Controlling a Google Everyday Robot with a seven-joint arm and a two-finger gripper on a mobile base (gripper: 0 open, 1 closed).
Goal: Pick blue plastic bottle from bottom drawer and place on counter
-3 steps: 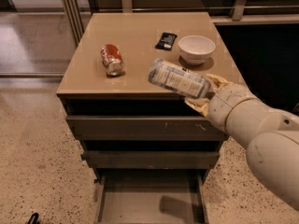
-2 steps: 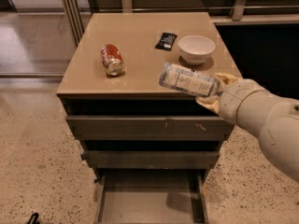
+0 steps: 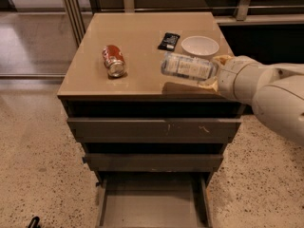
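Note:
My gripper (image 3: pixel 214 72) is shut on the blue plastic bottle (image 3: pixel 186 66), a clear bottle with a pale label. It holds the bottle sideways, a little above the right front part of the beige counter (image 3: pixel 137 46), with the cap end hidden in the gripper. The bottle's shadow falls on the counter just below it. The bottom drawer (image 3: pixel 151 208) stands pulled open at the foot of the cabinet, and its grey floor is bare.
A red soda can (image 3: pixel 114 60) lies on its side on the counter's left part. A white bowl (image 3: pixel 200 45) and a small black packet (image 3: pixel 169 41) sit at the back right. The two upper drawers (image 3: pixel 154 127) stand slightly open. Speckled floor surrounds the cabinet.
My gripper has carried the bottle farther back over the counter, from near the front edge toward the bowl. Nothing else has moved.

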